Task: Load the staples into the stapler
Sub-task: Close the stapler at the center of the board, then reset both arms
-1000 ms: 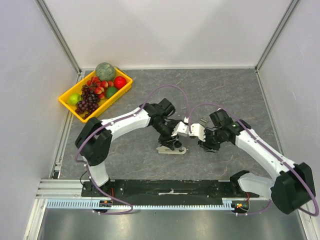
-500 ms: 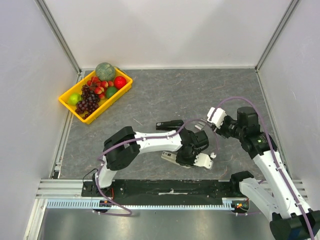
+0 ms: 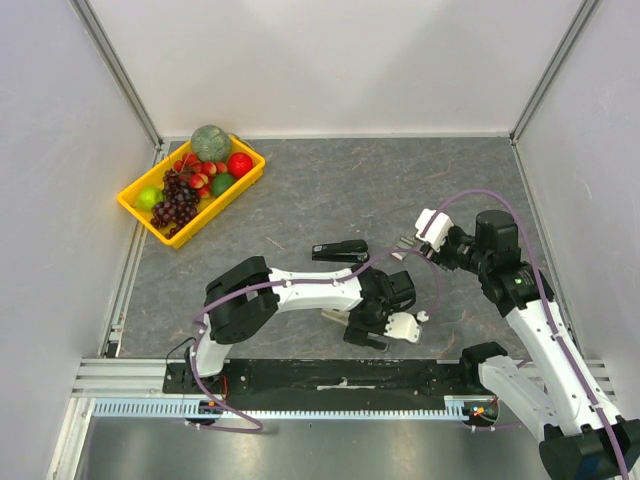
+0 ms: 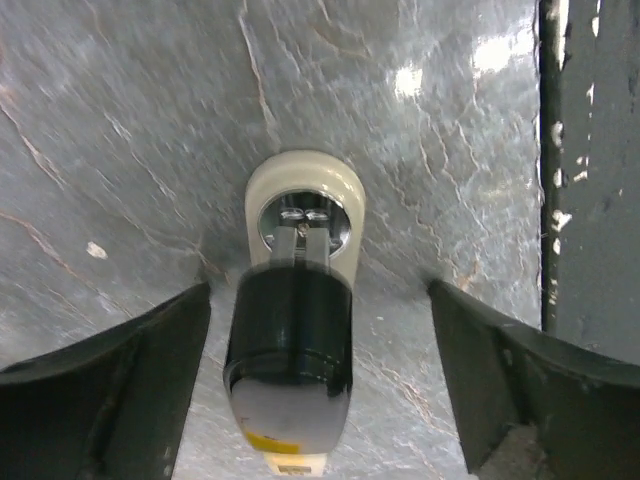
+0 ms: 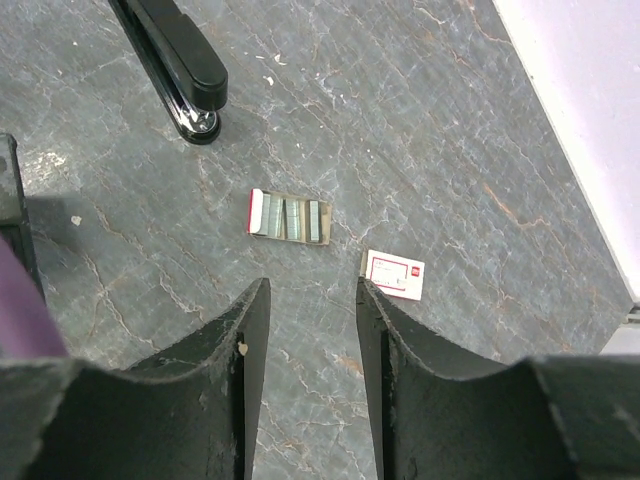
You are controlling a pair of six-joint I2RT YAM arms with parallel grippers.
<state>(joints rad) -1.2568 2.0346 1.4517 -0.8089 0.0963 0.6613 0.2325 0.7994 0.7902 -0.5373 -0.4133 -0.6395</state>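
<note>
A black stapler with a cream base [image 4: 290, 350] lies on the table between my left gripper's [image 4: 320, 290] wide-open jaws, and neither finger touches it. From above, that stapler [image 3: 335, 314] sits near the table's front edge under my left gripper [image 3: 362, 325]. A second, all-black stapler [image 3: 340, 250] [image 5: 175, 60] lies farther back. The staples [image 5: 290, 217] are grey strips in a small tray, with the white-and-red box [image 5: 393, 275] beside it. My right gripper [image 5: 312, 290] hovers above them, open, with nothing between its fingers. In the top view the staples [image 3: 407, 241] lie just off my right gripper [image 3: 414, 244].
A yellow tray [image 3: 135, 203] of fruit stands at the back left corner. Grey walls close in the table on three sides. A black strip with the arm bases [image 3: 340, 375] runs along the near edge, right next to the left gripper.
My left arm has swung to the near edge with the cream-based stapler, and its jaws have opened off it. My right arm has drawn back to the right, above the staples.
</note>
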